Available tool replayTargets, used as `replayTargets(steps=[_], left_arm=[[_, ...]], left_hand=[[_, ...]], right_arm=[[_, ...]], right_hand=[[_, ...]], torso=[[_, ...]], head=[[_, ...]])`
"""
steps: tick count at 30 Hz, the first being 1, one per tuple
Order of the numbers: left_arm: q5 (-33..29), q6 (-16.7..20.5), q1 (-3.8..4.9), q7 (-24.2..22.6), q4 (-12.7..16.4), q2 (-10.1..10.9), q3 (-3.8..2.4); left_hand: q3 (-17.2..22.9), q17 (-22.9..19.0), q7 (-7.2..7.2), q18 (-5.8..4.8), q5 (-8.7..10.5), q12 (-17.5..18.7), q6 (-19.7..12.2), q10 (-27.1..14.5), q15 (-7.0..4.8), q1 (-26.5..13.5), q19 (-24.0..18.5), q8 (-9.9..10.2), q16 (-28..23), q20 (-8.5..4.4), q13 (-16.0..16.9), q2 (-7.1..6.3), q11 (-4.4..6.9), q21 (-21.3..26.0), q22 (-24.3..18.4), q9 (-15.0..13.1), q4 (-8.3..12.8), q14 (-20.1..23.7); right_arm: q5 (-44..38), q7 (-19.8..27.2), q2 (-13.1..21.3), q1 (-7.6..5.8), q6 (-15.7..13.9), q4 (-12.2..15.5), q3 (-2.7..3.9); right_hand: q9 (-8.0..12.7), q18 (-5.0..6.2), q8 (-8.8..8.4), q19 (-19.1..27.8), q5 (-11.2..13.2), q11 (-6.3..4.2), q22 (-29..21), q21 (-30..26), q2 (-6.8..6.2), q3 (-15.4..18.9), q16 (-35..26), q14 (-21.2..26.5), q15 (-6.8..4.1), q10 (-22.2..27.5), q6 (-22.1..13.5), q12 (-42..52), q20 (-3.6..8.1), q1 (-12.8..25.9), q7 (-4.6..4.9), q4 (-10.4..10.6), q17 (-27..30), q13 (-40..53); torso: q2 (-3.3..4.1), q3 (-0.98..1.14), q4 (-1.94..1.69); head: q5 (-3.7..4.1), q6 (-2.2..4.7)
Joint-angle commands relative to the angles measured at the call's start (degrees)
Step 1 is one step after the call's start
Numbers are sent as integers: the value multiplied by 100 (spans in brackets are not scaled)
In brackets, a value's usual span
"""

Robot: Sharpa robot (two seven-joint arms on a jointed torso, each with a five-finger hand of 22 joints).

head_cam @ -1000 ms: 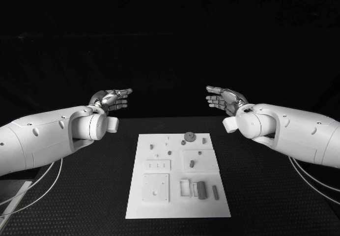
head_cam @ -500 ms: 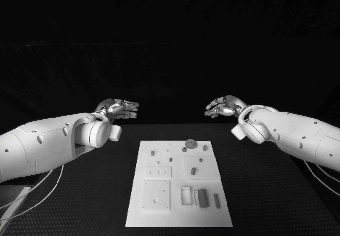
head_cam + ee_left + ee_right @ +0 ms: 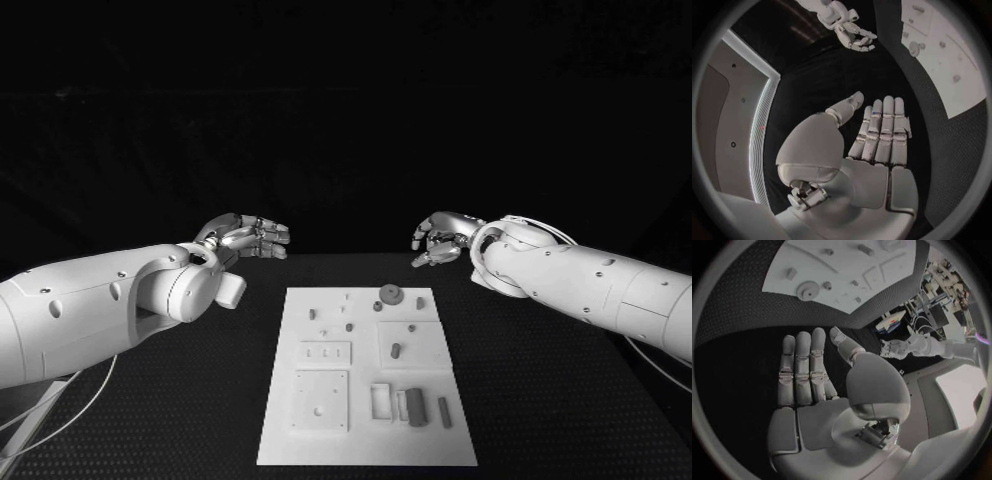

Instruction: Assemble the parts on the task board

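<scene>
The white task board (image 3: 361, 445) lies lengthwise in the middle of the black table. Grey parts sit on it: a round disc (image 3: 389, 293) at the far end, small pegs (image 3: 313, 313) in the middle, and two bars (image 3: 415, 405) near the front right. My left hand (image 3: 248, 236) hovers beyond the board's far left corner and holds nothing. My right hand (image 3: 444, 236) hovers beyond the far right corner, also holding nothing. In the wrist views the left hand (image 3: 879, 135) and right hand (image 3: 807, 375) have their fingers stretched out, above the table beside the board (image 3: 970, 65) (image 3: 807, 267).
Black table mat (image 3: 577, 400) surrounds the board on both sides. Cables (image 3: 43, 410) hang under my left arm at the table's left edge. The two hands face each other across a gap over the board's far end.
My right hand has come down and my left hand has risen, and both have moved inward towards the board's far end. The parts on the board have not moved.
</scene>
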State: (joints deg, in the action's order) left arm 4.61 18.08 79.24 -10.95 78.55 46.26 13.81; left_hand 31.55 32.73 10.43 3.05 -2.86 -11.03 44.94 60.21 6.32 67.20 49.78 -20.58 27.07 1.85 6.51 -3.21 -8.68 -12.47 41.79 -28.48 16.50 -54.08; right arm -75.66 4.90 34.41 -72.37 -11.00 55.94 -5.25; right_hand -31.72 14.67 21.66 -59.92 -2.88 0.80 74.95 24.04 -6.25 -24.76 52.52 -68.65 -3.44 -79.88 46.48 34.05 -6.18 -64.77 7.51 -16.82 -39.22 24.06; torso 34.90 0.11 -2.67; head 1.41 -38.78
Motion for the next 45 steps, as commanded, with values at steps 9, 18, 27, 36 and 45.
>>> replayTargets(steps=[9, 18, 27, 36, 45], left_arm=[[109, -181, 17, -116, 459, 83, -19], [78, -256, 15, -165, 461, 63, -19], [266, -332, 15, -204, 635, 92, -31], [257, -338, 15, -209, 619, 64, -30], [241, -334, 15, -195, 620, 73, -31]], left_hand=[[-144, 58, 72, -65, -8, 146, -4, -36, 12, -167, 2, 124, -117, -25, -65, -137, -57, 55, -4, 75, -13, 6], [-174, 79, 69, -131, -8, 179, 35, 15, 53, -248, -75, 145, -223, -37, -84, -122, -48, 123, -18, 108, -14, 83], [-158, 117, 74, -132, -11, 194, 58, 53, 21, -234, -9, 156, -218, -73, -93, -73, -37, 100, 2, 126, -6, 2], [-163, 122, 72, -166, -11, 221, 73, 68, 42, -241, -57, 170, -290, -69, -107, -76, -38, 141, -6, 144, -4, 48], [-168, 126, 71, -180, -11, 235, 79, 77, 54, -247, -83, 177, -327, -64, -115, -77, -38, 163, -9, 154, -5, 71]], right_arm=[[-1343, -29, -124, 129, 26, 76, 3], [-1455, 23, -174, 183, -117, 201, 4], [-1650, -12, -182, 242, 79, 254, 4], [-1758, -37, -183, 304, 232, 227, 4], [-1886, -146, -134, 320, 316, 197, 3]], right_hand=[[222, 26, -471, -591, 9, 88, 172, 1598, 65, 313, 2591, 265, -104, 1208, -46, 3249, 539, -218, 73, 6, -1976, 3081], [315, 33, -608, -483, 10, 91, 157, 2051, 46, 214, 2823, 236, -98, 1204, -77, 3425, 573, -190, 76, 7, -2102, 3294], [340, 33, -634, -452, 9, 86, 151, 2228, 42, 172, 2965, 88, -101, 1151, -49, 3502, 599, -176, 68, 6, -2306, 3394], [343, 33, -622, -432, 9, 79, 146, 2334, 53, 149, 3049, 6, -109, 1058, 19, 3604, 617, -152, 61, 6, -2420, 3537], [340, 33, -600, -418, 9, 86, 142, 2401, 59, 135, 3091, -32, -102, 1008, 95, 3654, 628, -120, 68, 7, -2468, 3613]], torso=[[301, 87, -297], [478, 87, -442], [597, 102, -522], [691, 128, -541], [726, 155, -555]], head=[[179, 18], [307, 57], [372, 43], [403, 80], [414, 61]])
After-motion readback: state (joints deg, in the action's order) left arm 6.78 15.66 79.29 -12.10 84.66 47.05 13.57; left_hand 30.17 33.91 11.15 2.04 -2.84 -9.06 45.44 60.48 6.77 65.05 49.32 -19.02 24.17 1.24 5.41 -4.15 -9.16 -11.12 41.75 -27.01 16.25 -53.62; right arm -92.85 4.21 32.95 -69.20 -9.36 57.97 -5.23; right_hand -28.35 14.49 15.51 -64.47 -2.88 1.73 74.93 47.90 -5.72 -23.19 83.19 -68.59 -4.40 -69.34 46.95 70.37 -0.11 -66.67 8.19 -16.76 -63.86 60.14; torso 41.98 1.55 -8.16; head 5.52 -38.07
